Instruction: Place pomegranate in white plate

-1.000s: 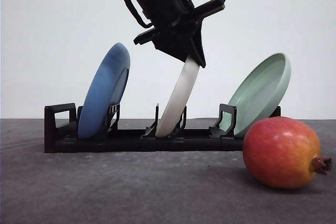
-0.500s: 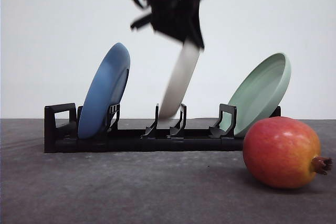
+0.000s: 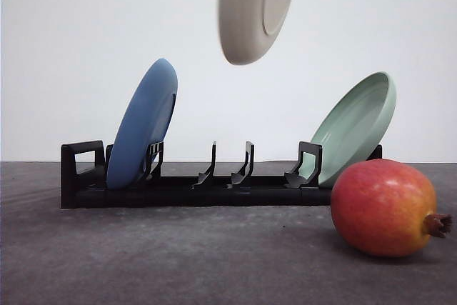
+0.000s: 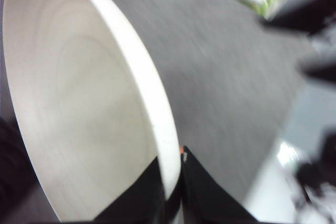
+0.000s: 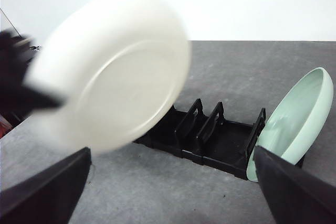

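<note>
The left claw (image 4: pixel 170 195) pinches the rim of the white plate (image 4: pixel 79 103): in the left wrist view its two black fingers (image 4: pixel 205 198) stand one on each side of the rim, pressed against it. The plate is on its edge and fills most of the space in front of this claw; the picture is blurred, so I cannot tell how deep the rim sits between the fingers.

In the front view the white plate (image 3: pixel 253 8) hangs high in the air, tilted, well above the black rack (image 3: pixel 214 183) and touching nothing there. Below the plate, the middle slots of the rack are free. A blue plate (image 3: pixel 143 123) stands in the slot on the left side of the rack, and a pale green plate (image 3: pixel 357 123) leans in the slot on the right side.

The right claw (image 5: pixel 168 192) is spread wide; its two dark fingers (image 5: pixel 44 192) are far apart and hold nothing. In front of it are the white plate (image 5: pixel 118 77) in the air, the rack (image 5: pixel 207 137) and the green plate (image 5: pixel 294 121).

The pomegranate (image 3: pixel 385 208) lies on the grey table (image 3: pixel 178 255), just in front of the right end of the rack, low and well apart from the lifted plate. Its brown crown points to the right.
</note>
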Available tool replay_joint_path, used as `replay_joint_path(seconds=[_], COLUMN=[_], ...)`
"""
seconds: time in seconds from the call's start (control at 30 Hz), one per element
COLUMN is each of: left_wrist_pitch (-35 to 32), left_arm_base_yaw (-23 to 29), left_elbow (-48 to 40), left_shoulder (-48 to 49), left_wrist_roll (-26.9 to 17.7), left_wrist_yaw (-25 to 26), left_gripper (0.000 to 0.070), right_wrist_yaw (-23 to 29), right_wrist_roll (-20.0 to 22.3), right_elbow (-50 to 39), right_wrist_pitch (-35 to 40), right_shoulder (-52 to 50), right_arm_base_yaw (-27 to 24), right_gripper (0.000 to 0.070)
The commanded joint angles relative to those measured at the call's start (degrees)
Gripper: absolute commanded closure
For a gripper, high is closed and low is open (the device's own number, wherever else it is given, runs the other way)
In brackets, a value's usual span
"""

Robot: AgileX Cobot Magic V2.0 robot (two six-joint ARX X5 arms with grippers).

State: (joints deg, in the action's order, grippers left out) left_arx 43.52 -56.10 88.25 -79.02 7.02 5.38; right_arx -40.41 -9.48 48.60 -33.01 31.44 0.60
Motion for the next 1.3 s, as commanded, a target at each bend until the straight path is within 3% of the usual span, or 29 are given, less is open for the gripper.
replay_joint_path(seconds=[0.0, 0.17, 0.4, 0.73, 0.9, 1.27], left_wrist_pitch=[4.2, 13.6, 15.1, 6.3, 5.7, 2.6], left_arm_base_yaw=[-2.5, -10.1, -18.2, -20.4, -21.2, -23.4], left_elbow=[1.4, 0.6, -7.4, -21.3, -21.7, -21.7], left_shoulder=[-0.1, -0.1, -1.0, -7.0, -13.6, -23.8], left_wrist_roll=[-1.2, -1.1, 3.0, 4.4, 4.4, 5.3], left_wrist_yaw=[-1.4, -11.1, -22.6, -27.9, -31.8, -32.0], left_gripper=[0.0700, 0.0700, 0.0700, 0.0700, 0.0700, 0.0700], right_wrist_yaw=[-0.1, -0.1, -0.1, -0.1, -0.1, -0.1], right_wrist_roll=[-0.6, -0.6, -0.6, -0.6, -0.6, -0.6], right_elbow=[1.0, 1.0, 1.0, 1.0, 1.0, 1.0], right_wrist_pitch=[0.3, 0.3, 0.3, 0.3, 0.3, 0.1], right_shoulder=[0.3, 0.3, 0.3, 0.3, 0.3, 0.3], right_arm_base_yaw=[0.0, 0.0, 0.0, 0.0, 0.1, 1.4], right_gripper=[0.0070, 0.0070, 0.0070, 0.0070, 0.0070, 0.0070])
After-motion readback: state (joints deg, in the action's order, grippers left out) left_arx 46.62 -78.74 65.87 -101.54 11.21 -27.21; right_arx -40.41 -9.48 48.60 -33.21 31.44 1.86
